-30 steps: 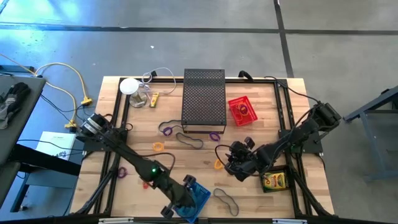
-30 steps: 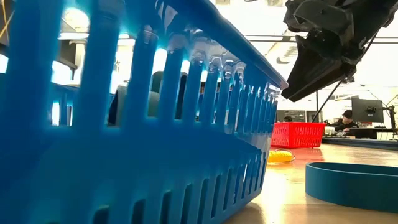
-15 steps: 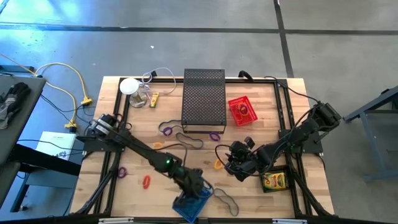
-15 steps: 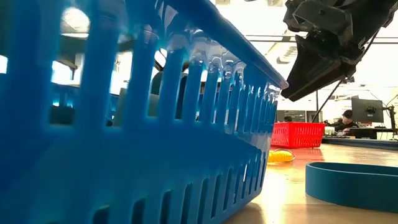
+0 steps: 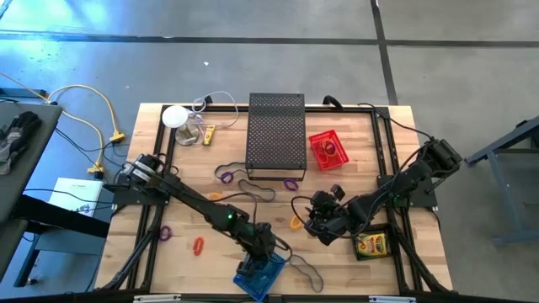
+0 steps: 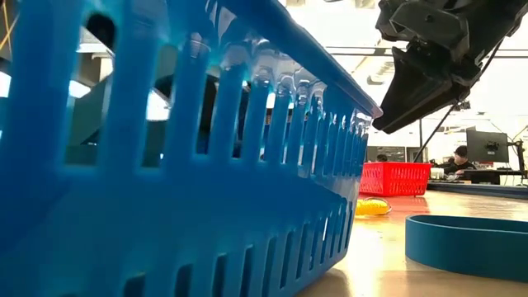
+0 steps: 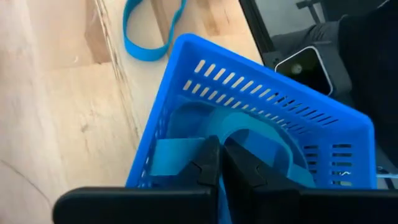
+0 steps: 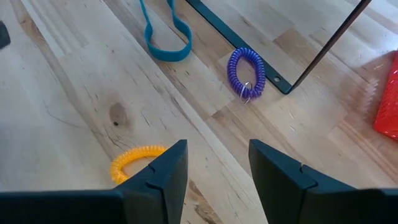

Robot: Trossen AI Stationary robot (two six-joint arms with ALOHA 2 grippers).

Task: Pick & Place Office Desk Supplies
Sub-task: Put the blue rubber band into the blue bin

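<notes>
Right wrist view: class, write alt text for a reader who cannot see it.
The right end effector, fingers apart, hovers over a wooden table just short of an orange coiled loop. Farther off lie a purple coiled loop and a blue band.

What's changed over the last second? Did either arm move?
The left gripper shifted a little and came down lower over the blue basket, fingers shut. The right gripper stayed open above the orange coil. No loose item visibly moved.
</notes>
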